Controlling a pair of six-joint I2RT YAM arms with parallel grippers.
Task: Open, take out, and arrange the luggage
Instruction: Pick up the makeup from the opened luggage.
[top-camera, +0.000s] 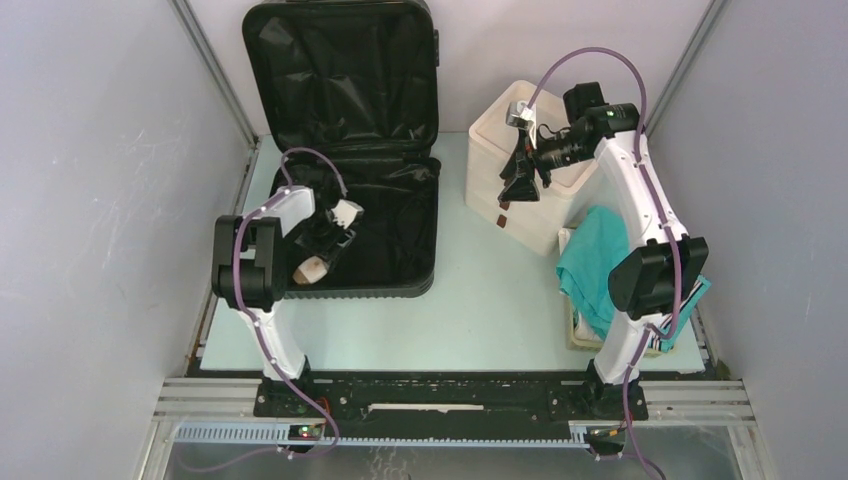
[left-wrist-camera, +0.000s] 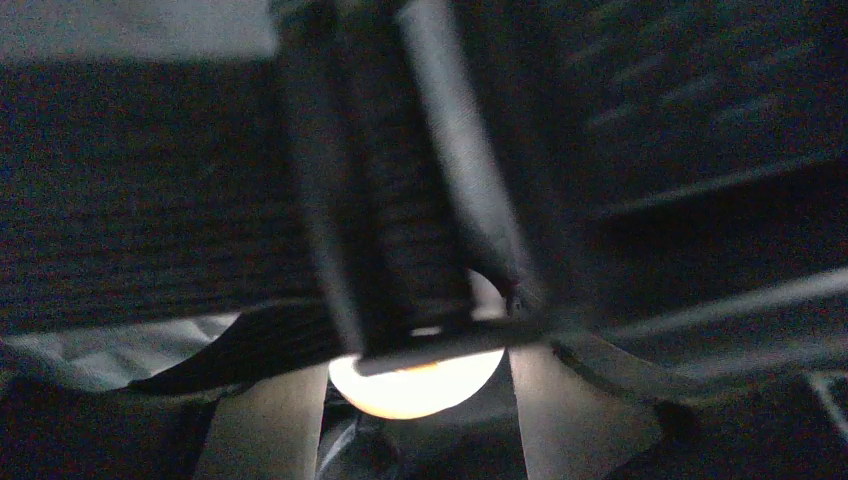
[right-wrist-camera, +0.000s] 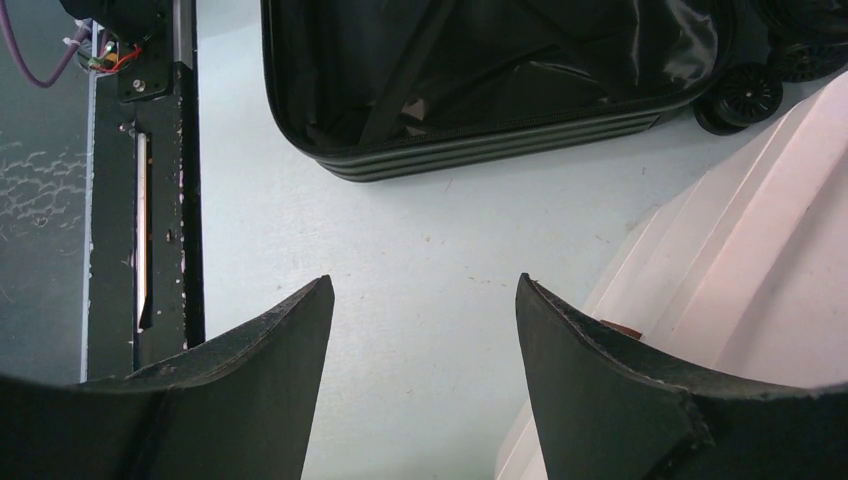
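Left gripper (top-camera: 320, 255) in the luggage (top-camera: 395, 225), pale round thing (left-wrist-camera: 415, 385) between its jaws; grip unclear. Close squarely, lift straight. Right gripper (right-wrist-camera: 422, 300) spread, empty.

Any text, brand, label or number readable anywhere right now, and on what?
None readable.
The luggage shows no brand or tag text.
The white box bears only two small dark marks, too small to read.
Left wrist view is dark and blurred.
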